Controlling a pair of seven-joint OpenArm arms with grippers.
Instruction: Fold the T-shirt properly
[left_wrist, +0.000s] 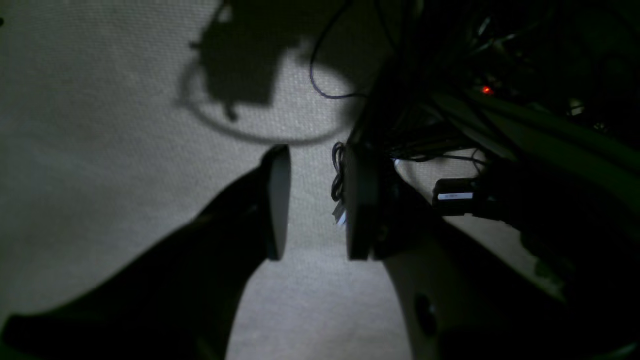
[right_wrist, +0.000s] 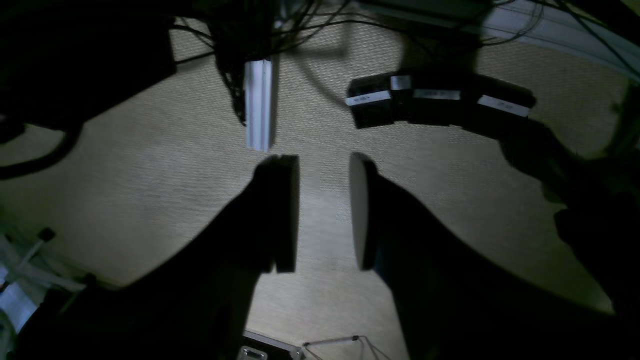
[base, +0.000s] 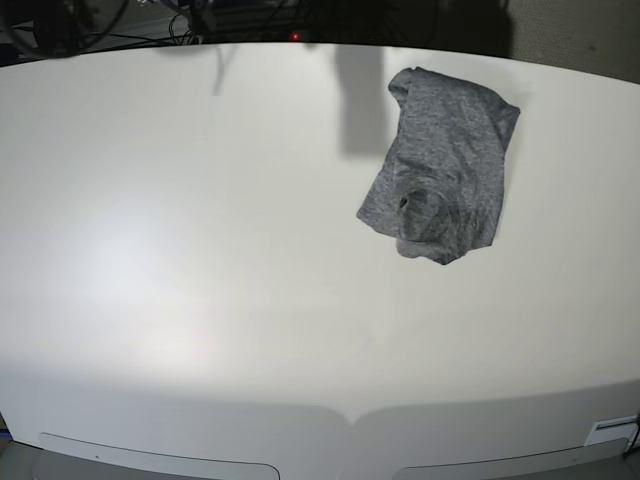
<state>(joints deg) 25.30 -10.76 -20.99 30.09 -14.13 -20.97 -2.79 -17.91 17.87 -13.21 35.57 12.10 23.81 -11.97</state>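
Shirt bunched on the table, both grippers empty

We see the shirt (base: 442, 165) crumpled on the table's (base: 180, 250) far right part, its long axis running near-to-far, tilted slightly right. Our left gripper (left_wrist: 312, 202) and right gripper (right_wrist: 324, 212) each show parted jaws holding nothing.

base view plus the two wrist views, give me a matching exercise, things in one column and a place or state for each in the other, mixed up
Things:
1. T-shirt
2. table
3. left pincer
4. red light

Places or states:
A. open, nothing between its pads
B. white, wide and mostly bare
C. beyond the table's far edge
D. crumpled in a grey heap, far right part of the table

Pairs: 1-D, 2-B, 3-A, 4-C
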